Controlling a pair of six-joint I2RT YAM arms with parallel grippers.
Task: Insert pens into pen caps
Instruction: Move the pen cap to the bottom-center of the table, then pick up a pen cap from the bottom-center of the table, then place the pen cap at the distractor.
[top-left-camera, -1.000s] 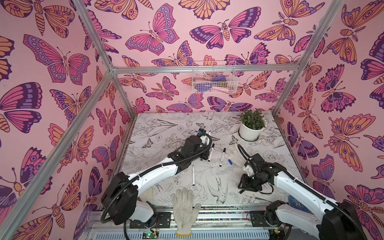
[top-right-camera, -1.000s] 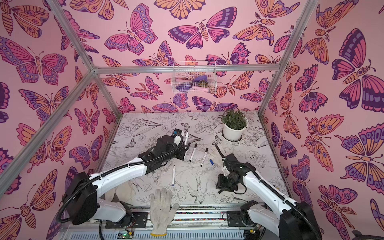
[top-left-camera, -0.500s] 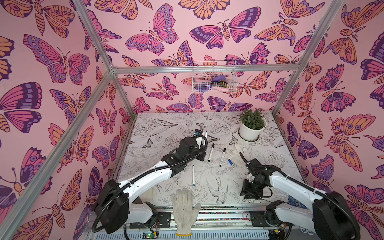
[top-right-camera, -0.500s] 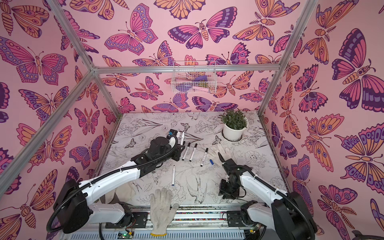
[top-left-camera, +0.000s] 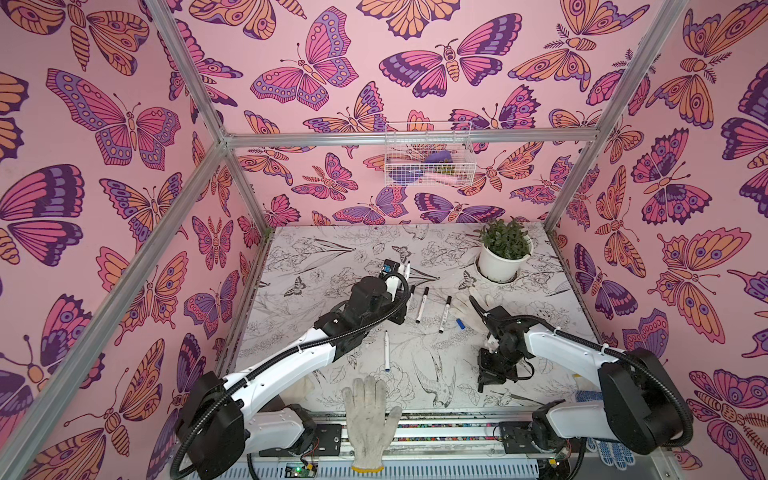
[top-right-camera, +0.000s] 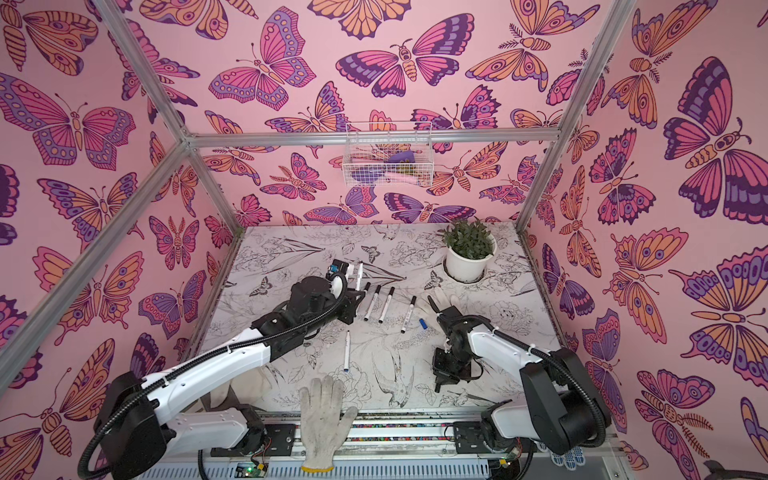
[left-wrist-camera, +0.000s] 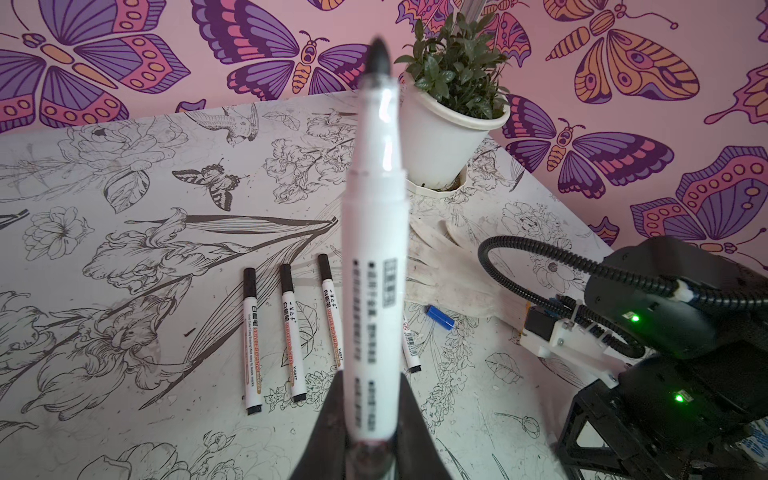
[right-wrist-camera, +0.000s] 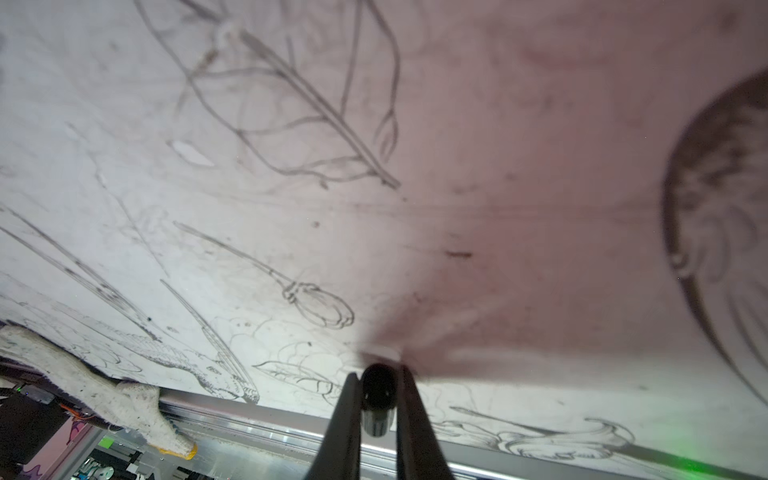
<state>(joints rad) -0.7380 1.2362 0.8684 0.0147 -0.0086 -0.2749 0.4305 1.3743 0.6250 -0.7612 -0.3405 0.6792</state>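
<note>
My left gripper (left-wrist-camera: 372, 376) is shut on the lower barrel of an uncapped white pen (left-wrist-camera: 376, 232) whose black tip points up and away; in a top view that pen (top-left-camera: 407, 269) stands over the table's middle. My right gripper (right-wrist-camera: 378, 374) is shut on a short black pen cap (right-wrist-camera: 377, 388), low over the table's front right (top-left-camera: 484, 384). Several capped pens (left-wrist-camera: 251, 340) lie side by side mid-table (top-right-camera: 384, 305). A loose blue pen cap (top-left-camera: 460, 323) lies beside them. Another pen with a blue tip (top-left-camera: 386, 350) lies alone nearer the front.
A white potted plant (top-left-camera: 503, 257) stands at the back right. One white knit glove (top-left-camera: 370, 415) hangs over the front rail, and another glove (top-left-camera: 467, 301) lies by the blue cap. A wire basket (top-left-camera: 428, 158) hangs on the back wall.
My right gripper has stayed about where it was and shut on the black pen cap. My left arm has drawn back and left a little with its pen.
</note>
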